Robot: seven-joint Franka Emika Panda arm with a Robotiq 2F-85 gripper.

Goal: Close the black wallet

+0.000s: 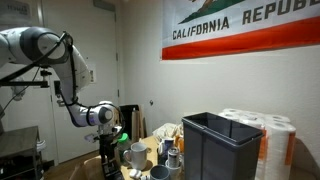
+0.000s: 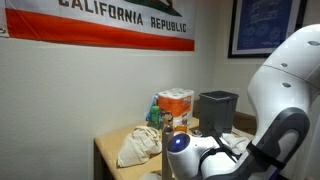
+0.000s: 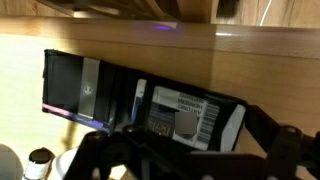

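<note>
Black wallet (image 3: 140, 100) lies open and flat on the wooden table (image 3: 250, 65). Gripper (image 3: 165, 145) sits just over its near edge; the jaws are wide open.

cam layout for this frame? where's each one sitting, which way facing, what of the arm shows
Exterior view: off to the side above table height, facing the flag wall; arm partly visible, bin near.
Exterior view: behind the robot, facing the flag across the table; arm links fill the right side.
Wrist view: looks down on the open wallet; gripper at bottom, wide open.
Shared: both exterior views show flag, bin, paper towels.
</note>
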